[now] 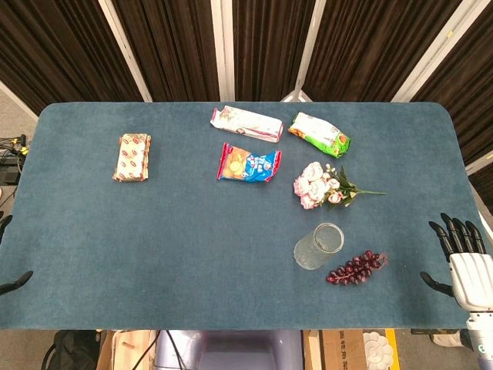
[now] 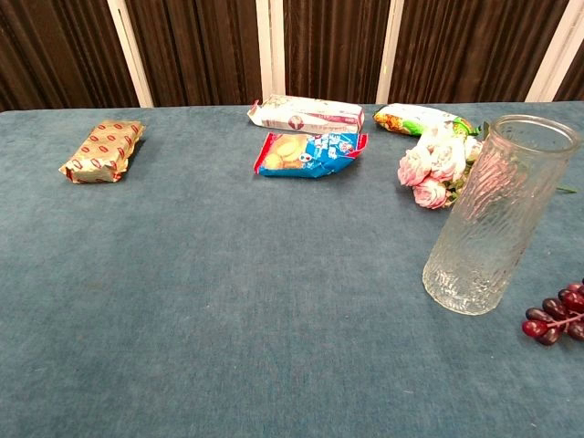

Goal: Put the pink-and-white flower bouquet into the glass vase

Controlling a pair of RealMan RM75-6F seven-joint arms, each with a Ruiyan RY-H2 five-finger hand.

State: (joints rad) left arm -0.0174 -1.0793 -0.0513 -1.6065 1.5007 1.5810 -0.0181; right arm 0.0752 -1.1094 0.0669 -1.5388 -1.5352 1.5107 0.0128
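The pink-and-white flower bouquet (image 1: 320, 185) (image 2: 433, 167) lies on its side on the blue table, blooms to the left and green stem pointing right. The glass vase (image 1: 317, 247) (image 2: 496, 215) stands upright just in front of it, empty. My right hand (image 1: 462, 262) hovers at the table's right edge with its fingers spread, holding nothing, well right of the vase. Only dark fingertips of my left hand (image 1: 9, 258) show at the far left edge, apart and empty. The chest view shows neither hand.
A bunch of dark red grapes (image 1: 356, 267) (image 2: 557, 315) lies right of the vase. Snack packets sit behind: a blue chip bag (image 1: 248, 163), a white-and-pink packet (image 1: 246, 123), a green packet (image 1: 319, 134), and a tan packet (image 1: 132, 156) at far left.
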